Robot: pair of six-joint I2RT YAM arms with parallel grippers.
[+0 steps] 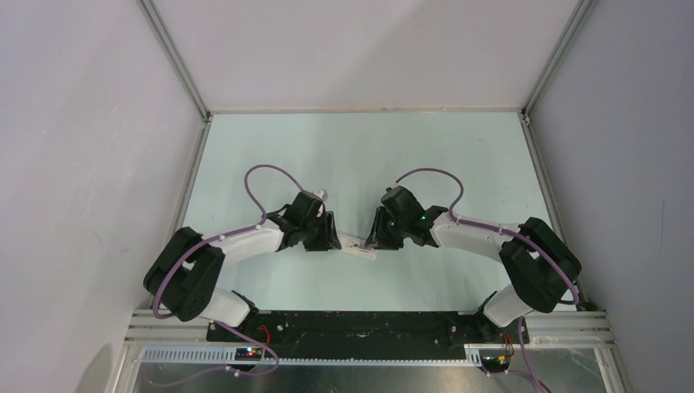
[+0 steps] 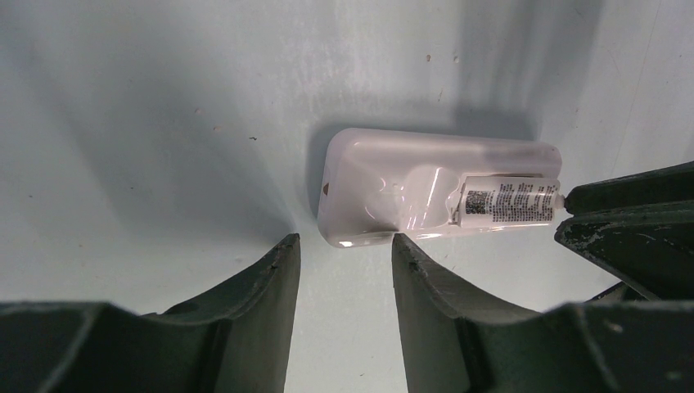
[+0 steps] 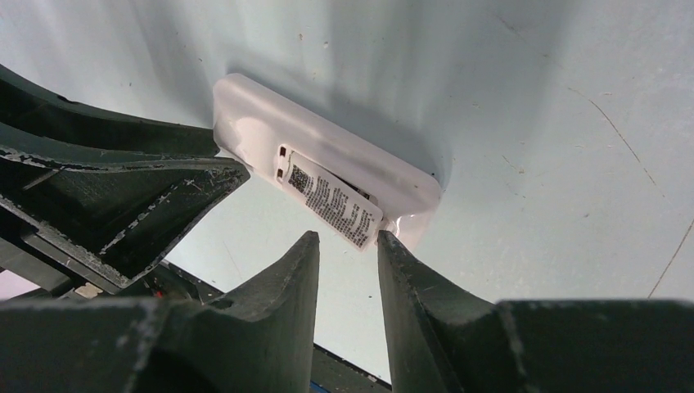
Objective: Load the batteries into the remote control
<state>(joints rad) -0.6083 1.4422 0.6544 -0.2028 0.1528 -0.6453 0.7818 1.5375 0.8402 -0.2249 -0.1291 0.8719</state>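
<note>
The white remote control [image 1: 358, 248] lies back up on the pale table, between the two grippers. Its rounded back [image 2: 385, 180] carries a white cover strip with a printed label [image 2: 507, 202], and a thin dark gap shows under the strip's edge [image 3: 327, 196]. My left gripper [image 2: 345, 239] is open, with its fingertips just short of the remote's near side and nothing between them. My right gripper [image 3: 347, 237] is partly open, with the end of the labelled strip between its fingertips. One of its fingertips [image 3: 385, 241] touches the remote's end by the labelled strip. The batteries are hidden.
The right gripper's dark fingers [image 2: 630, 221] fill the right edge of the left wrist view, and the left gripper's fingers [image 3: 123, 188] crowd the left of the right wrist view. A black base rail [image 1: 352, 327] runs along the near edge. Enclosure walls stand on three sides.
</note>
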